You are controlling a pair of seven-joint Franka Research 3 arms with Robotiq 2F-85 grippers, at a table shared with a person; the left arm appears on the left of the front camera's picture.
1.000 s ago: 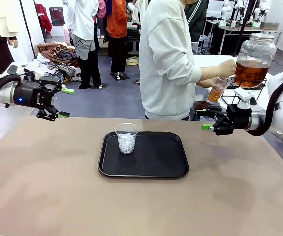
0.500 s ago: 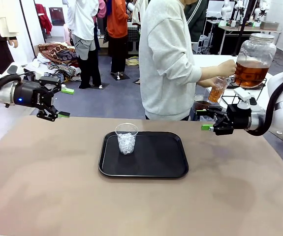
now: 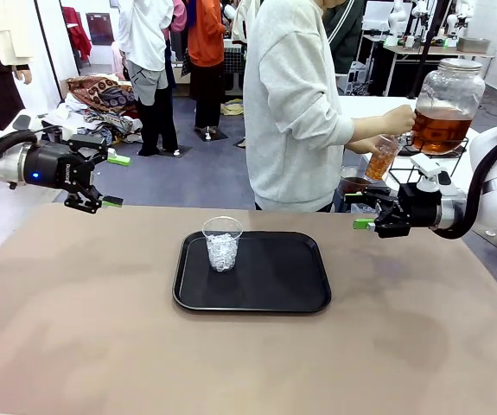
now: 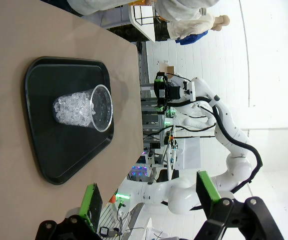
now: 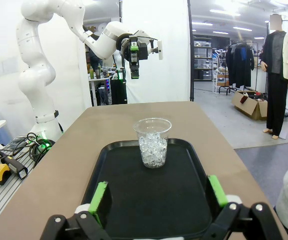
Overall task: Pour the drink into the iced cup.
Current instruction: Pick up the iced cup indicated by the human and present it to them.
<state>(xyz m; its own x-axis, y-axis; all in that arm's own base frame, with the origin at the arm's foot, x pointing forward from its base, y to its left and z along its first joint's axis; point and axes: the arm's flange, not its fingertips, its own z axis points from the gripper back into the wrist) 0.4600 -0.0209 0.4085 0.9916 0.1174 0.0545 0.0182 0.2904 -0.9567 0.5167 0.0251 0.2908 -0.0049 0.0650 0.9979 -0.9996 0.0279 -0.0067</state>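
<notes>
Unmoved iced cup (image 3: 222, 245) on tray (image 3: 293, 284), seemingly plain

Both arms hover level, left pincer (image 3: 115, 181) and right pincer (image 3: 365, 209) spread wide, empty.

The tray (image 3: 265, 290) is set mid-worktop (image 3: 101, 328), and the iced cup (image 3: 222, 244) is stood on its left rear part. The left claw (image 3: 117, 180) is held by the far left corner, the right claw (image 3: 365, 209) by the far right edge. Behind the far edge a person (image 3: 296, 112) is seen, a drink cup (image 3: 381, 162) held just beside a jar (image 3: 445, 108) at the right rear.
</notes>
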